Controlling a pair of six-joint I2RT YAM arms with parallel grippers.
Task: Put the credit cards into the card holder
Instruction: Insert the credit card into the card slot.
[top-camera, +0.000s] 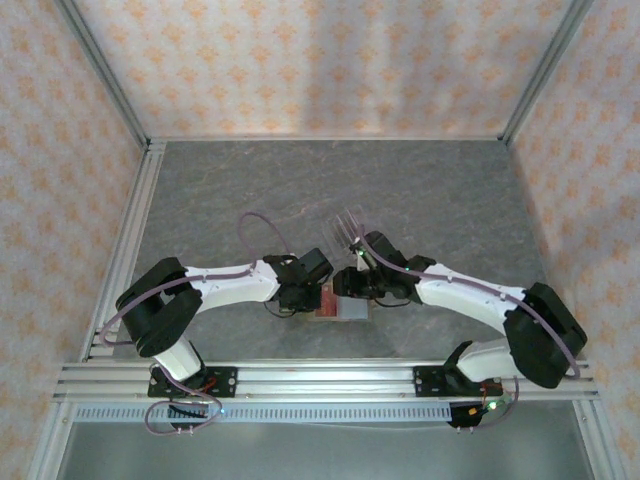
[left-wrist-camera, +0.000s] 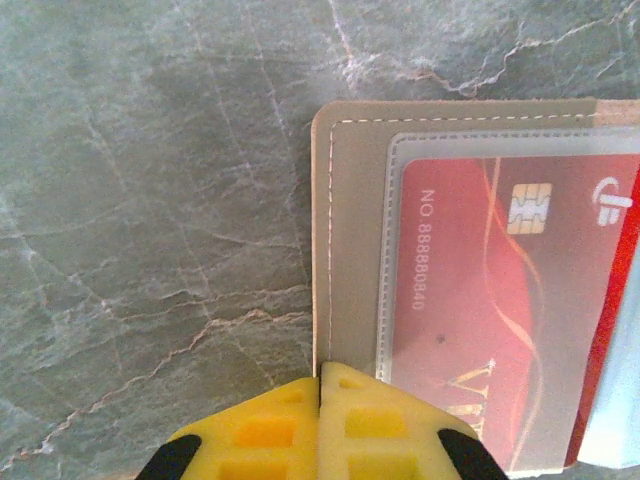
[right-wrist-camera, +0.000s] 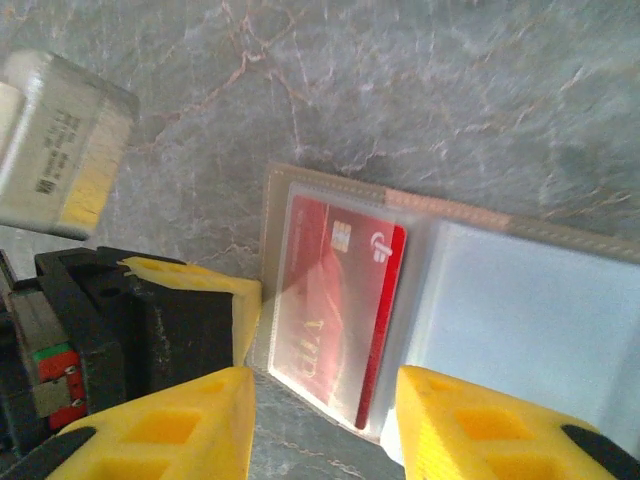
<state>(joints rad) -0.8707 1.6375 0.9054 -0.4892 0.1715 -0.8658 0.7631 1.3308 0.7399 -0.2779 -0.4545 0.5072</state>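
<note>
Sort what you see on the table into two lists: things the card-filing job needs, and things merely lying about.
Needed for the job:
- card holder, lying open
- red credit card, behind the holder's clear sleeve

Merely lying about:
- clear slotted stand, standing apart from the holder

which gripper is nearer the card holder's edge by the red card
Left. The left gripper, jaws shut, sits at the holder's edge; the right gripper, jaws open, is further in, held above the holder.
</note>
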